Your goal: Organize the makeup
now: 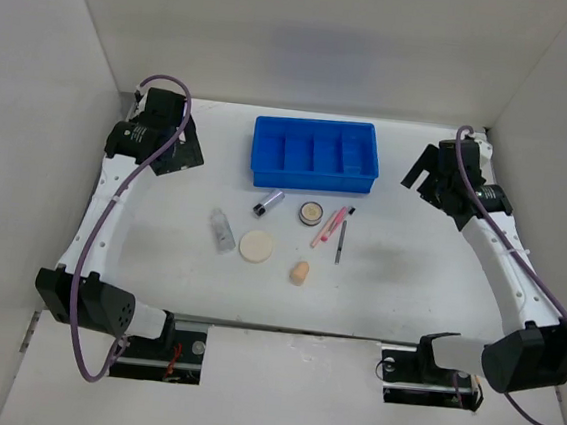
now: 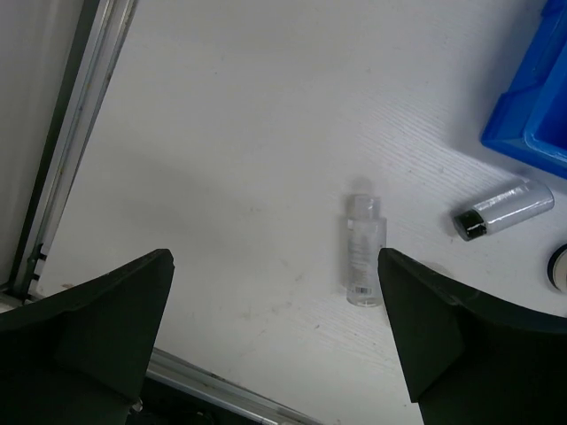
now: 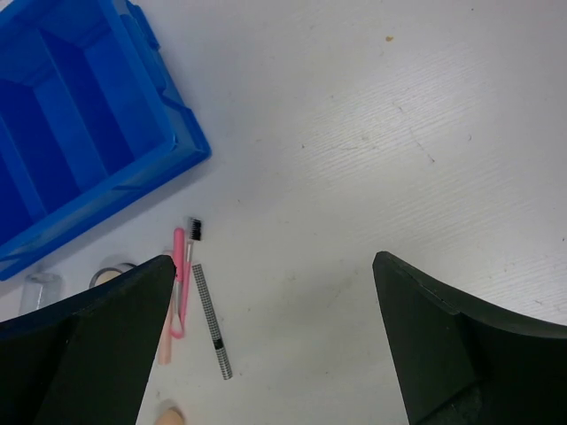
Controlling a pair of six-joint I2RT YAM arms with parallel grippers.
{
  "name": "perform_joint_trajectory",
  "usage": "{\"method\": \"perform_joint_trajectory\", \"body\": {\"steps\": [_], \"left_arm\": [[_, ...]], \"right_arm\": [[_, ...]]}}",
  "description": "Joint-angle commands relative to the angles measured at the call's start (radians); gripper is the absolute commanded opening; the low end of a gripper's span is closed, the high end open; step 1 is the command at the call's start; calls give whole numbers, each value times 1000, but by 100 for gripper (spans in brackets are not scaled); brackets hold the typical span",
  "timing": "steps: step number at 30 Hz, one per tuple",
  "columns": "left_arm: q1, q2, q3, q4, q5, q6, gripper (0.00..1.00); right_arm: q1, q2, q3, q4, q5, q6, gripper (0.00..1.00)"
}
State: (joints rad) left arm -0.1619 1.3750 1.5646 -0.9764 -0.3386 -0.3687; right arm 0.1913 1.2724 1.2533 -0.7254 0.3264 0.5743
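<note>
I see the makeup (image 1: 256, 246) lying loose just in front of the blue tray (image 1: 313, 180). Left gripper (image 2: 275, 266) and right gripper (image 3: 270, 266) flank the tray, fingers spread wide, holding nothing.

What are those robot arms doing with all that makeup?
Nothing is being held yet. Both arms sit at the sides, left tool and right tool open and empty. Loose on the table, in front of the blue tray, lie a clear bottle, a silver-black tube, a round compact, a cream puff, a beige sponge, a pink pencil and a dark pencil. The tray's compartments look empty.
</note>
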Motion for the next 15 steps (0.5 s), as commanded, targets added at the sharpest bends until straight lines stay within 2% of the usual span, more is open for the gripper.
{"method": "perform_joint_trajectory", "body": {"steps": [1,15], "left_arm": [[-2,-4,54,-42,6,1,100],[-41,-88,-100,-10,48,33,100]], "right_arm": [[2,-10,-2,29,31,-19,100],[2,-1,-2,38,4,-10,100]]}}
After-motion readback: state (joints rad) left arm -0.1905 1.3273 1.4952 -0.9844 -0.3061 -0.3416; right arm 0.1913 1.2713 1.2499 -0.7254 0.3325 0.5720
